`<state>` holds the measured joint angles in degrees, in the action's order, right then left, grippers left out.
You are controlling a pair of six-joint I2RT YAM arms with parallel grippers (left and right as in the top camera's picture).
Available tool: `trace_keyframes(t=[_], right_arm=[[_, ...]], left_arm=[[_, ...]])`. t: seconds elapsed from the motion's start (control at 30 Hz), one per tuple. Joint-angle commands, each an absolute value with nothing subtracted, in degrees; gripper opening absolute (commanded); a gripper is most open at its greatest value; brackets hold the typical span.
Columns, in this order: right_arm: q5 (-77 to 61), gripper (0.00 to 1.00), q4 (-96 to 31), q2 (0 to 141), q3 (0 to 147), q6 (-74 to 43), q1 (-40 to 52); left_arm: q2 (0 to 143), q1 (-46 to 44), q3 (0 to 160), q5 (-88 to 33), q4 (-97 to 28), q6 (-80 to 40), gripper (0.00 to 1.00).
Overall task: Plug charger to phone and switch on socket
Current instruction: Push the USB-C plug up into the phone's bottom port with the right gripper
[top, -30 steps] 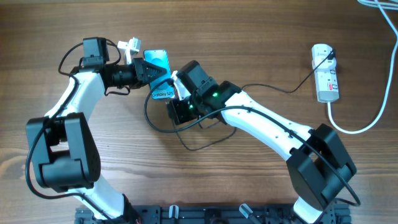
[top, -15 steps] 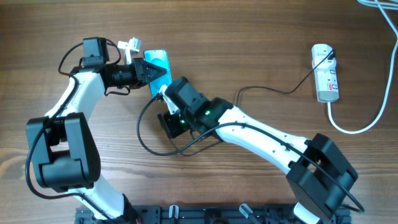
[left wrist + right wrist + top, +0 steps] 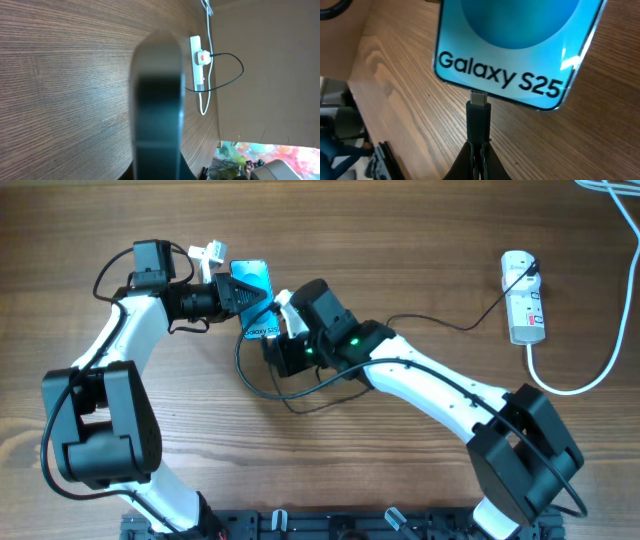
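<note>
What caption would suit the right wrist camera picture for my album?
Right claw pinches the charger connector, its tip meeting the bottom edge of the Galaxy S25 phone.

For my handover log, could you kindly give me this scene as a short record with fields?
Left gripper: shut on the phone at its side
Right gripper: shut on the charger just behind its connector
Connector tip: at the port in the phone's bottom edge; cannot tell if fully seated
Socket: at the table's far right, charger cable running to it; switch state unclear
</note>
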<state>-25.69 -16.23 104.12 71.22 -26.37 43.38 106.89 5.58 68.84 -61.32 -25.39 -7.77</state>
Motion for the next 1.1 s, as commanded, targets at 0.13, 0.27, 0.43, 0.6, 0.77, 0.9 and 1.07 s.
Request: trace_keyframes(t=[0.13,0.27,0.43,0.6,0.77,0.9,1.07], right_arm=[[-31.9,0.04,-17.7,102.8,70.8,-31.9,43.6],[-30.2,0.04,-17.8,102.8,70.8,-31.7,43.5],[-27.9,0.04,-16.7,102.8,70.8,-31.7,43.5],[-25.1,0.04,-16.9,102.8,70.8,-31.7,43.5],[-24.0,0.04,-17.1,102.8,70.8,-31.7,43.5],[-24.0,0.04,-16.6,102.8,70.8,-31.7,43.5],[-22.4,0.04,-14.2,102.8,70.8,-32.1,43.5]], left_arm=[[107.0,5.5,68.9,-67.5,-24.8,-8.1,0.04],[107.0,5.5,68.9,-67.5,-24.8,-8.1,0.04],[107.0,5.5,68.9,-67.5,-24.8,-8.1,0.04],[107.0,5.5,68.9,-67.5,-24.8,-8.1,0.04],[107.0,5.5,68.9,-67.5,-24.8,-8.1,0.04],[107.0,5.2,68.9,-67.5,-24.8,-8.1,0.04],[107.0,4.5,68.9,-67.5,-24.8,-8.1,0.04]])
